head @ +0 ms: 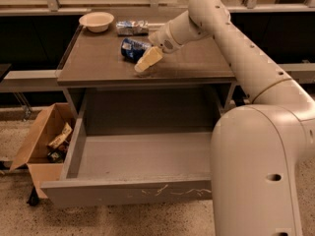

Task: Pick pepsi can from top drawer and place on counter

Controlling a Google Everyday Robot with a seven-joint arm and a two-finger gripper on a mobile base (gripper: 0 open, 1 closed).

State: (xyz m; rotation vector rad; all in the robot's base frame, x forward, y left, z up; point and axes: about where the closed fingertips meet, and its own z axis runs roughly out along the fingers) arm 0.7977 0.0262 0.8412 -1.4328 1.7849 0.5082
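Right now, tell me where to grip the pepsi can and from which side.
Grip the can across the middle of its round body, from above: it looks tipped over on the counter, so its curved sides are exposed. The gripper sits right beside it, toward the counter's front.
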